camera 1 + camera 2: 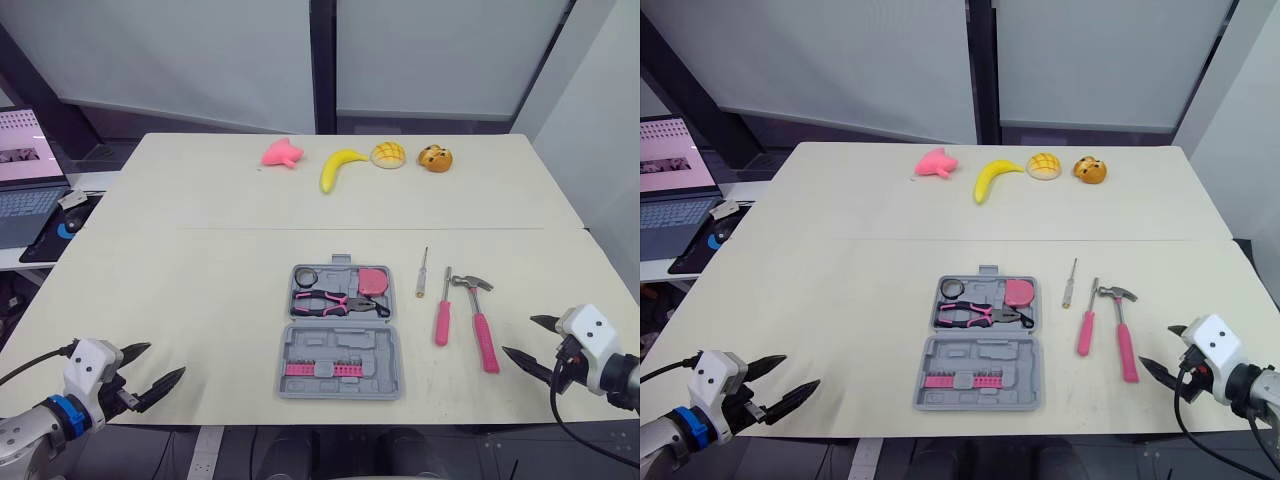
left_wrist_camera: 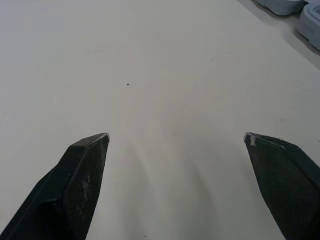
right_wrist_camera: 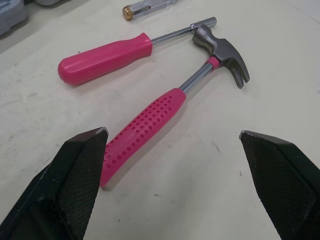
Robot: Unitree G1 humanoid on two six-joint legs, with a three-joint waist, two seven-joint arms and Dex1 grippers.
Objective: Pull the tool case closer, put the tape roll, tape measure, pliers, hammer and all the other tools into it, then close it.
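Your left gripper (image 1: 165, 360) and right gripper (image 1: 518, 336) hover spread wide and empty at the near edge of the table (image 1: 200, 250). The hammer (image 1: 482, 335) lies just beyond the right one. Further left, the tool case (image 1: 340, 343) lies open with the pliers (image 1: 335, 300) inside.

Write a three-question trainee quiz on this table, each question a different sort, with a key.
1. True or false: the grey plastic tool case lies open.
2. Which lies inside it? A. pink-handled pliers B. yellow banana C. pink-handled screwdriver
3. Fill in: the open right tool is nearest the pink-handled claw ____.
Key: 1 true; 2 A; 3 hammer.
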